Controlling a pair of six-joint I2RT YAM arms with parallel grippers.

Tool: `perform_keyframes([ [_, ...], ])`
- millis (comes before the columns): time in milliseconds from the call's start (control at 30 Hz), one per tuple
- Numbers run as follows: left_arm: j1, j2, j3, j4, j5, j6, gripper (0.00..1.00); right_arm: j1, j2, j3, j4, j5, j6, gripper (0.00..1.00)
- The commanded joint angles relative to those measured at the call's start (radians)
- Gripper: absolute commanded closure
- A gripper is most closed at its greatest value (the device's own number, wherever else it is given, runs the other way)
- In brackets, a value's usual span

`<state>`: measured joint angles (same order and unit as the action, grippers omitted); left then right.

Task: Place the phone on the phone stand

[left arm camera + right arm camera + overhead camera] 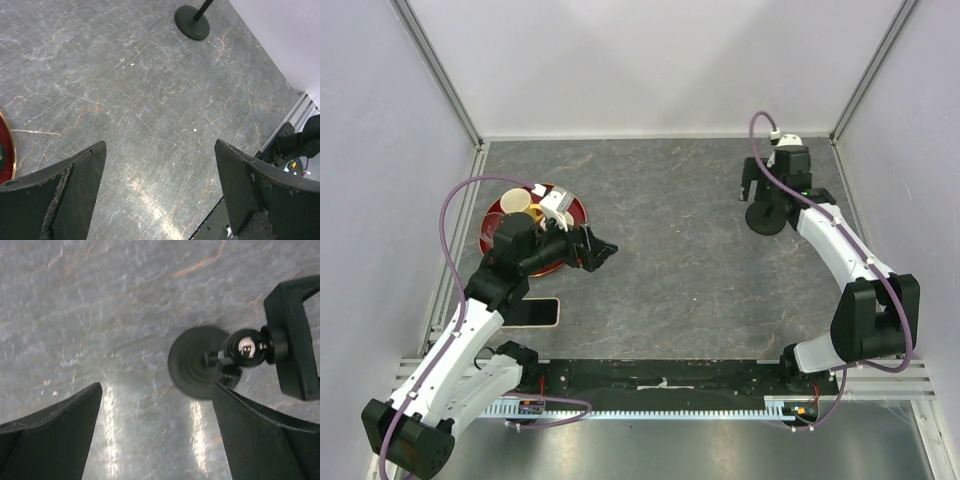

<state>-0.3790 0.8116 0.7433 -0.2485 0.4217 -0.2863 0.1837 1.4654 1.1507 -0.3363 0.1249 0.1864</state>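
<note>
From above, the phone (538,312) lies flat on the table (680,270), well apart from the phone stand (765,216) and partly under the left arm (470,320). The left end effector (603,250) hangs nearer the phone than the stand. The right end effector (758,193) hangs just beside the stand.

In the left wrist view, its fingers (65,200) are spread wide and empty, with the stand far ahead.

In the right wrist view, the fingers (55,435) are also wide and empty, and the stand is just beside one.
</note>
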Motion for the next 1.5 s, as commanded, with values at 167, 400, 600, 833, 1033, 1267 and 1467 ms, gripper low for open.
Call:
perform_keyframes([
  [167,-0.052,-0.012,-0.004,0.057,0.006,0.041,0.06,-0.236,0.006,0.119,0.115,-0.188,-0.019,0.02],
  [400,-0.063,-0.011,-0.005,0.064,0.008,0.036,0.07,-0.331,-0.022,0.144,0.117,-0.274,-0.011,0.02],
  [600,-0.064,-0.011,-0.009,0.069,0.015,0.032,0.07,-0.377,0.006,0.138,0.095,-0.202,0.233,0.02],
  [833,-0.064,0.000,-0.009,0.069,0.023,0.029,0.07,-0.377,0.010,0.028,0.183,-0.212,0.456,0.03],
  [1033,-0.064,0.003,-0.009,0.064,0.025,0.029,0.08,-0.368,0.004,-0.028,0.237,-0.183,0.418,0.20],
  [1267,-0.064,0.015,-0.007,0.064,0.037,0.024,0.09,-0.273,-0.004,-0.036,0.223,-0.051,0.254,0.24],
  [1467,-0.064,0.018,-0.007,0.064,0.037,0.024,0.09,-0.222,0.084,0.066,0.117,0.094,0.199,0.34],
])
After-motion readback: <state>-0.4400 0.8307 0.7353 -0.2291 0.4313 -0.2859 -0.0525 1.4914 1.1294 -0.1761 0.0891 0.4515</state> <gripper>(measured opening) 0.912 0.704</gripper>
